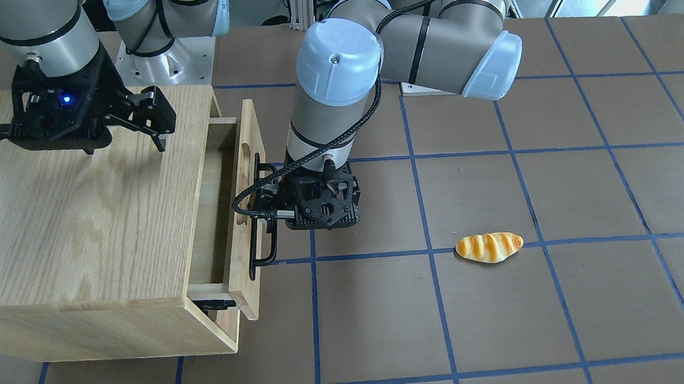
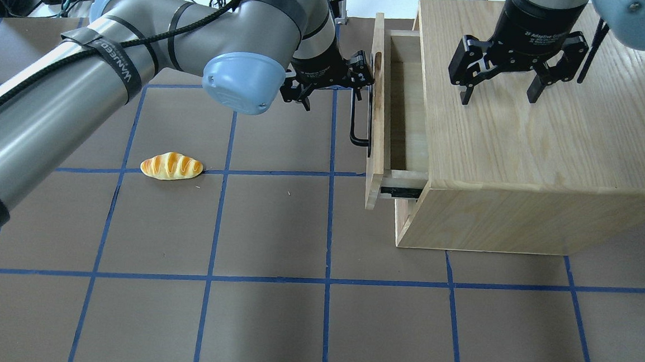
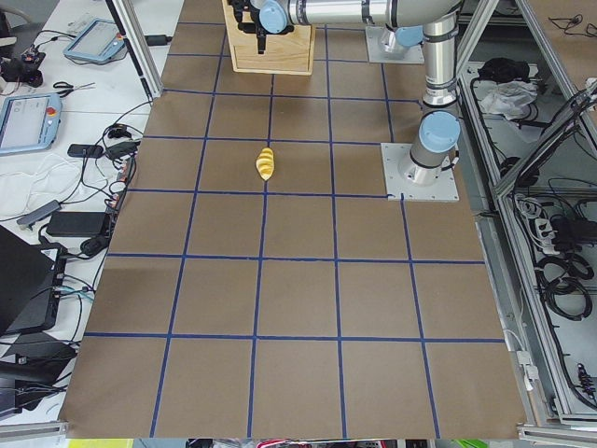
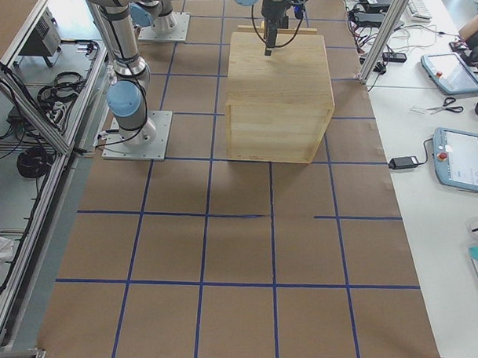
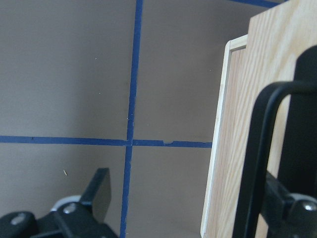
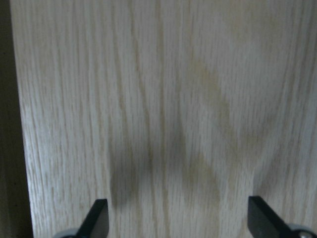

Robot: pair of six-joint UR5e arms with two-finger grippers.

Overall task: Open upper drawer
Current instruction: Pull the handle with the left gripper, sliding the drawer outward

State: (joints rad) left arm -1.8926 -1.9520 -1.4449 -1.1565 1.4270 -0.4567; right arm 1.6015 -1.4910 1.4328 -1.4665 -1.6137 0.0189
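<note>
The pull is under way. The upper drawer (image 2: 378, 139) stands partly out of the wooden cabinet (image 2: 525, 160), with its front panel off the cabinet face and a strip of the inside showing. One black slide rail (image 2: 403, 192) is bared at the near corner.

The left gripper (image 2: 334, 84) is at the black bar handle (image 2: 354, 121). Its fingers are spread wide rather than pinched. In the wrist view the bar runs just beside one finger (image 5: 290, 203), and the other finger (image 5: 99, 186) hangs well apart over the desk (image 2: 275, 228). It looks hooked on the bar, not clamped on it.

To finish, the next move likely calls for a straight draw away from the cabinet, in line with the rails, keeping that finger behind the bar so it does not slip off the end.

The right gripper (image 2: 498, 96) is over the cabinet top, jaws wide and holding nothing. I cannot tell whether its tips touch the wood. If the cabinet drags along with the pull, pressing down there would help.

A bread roll (image 2: 171, 166) lies on the desk roughly in the drawer's line, but well apart from it. I judge it is no obstacle.
</note>
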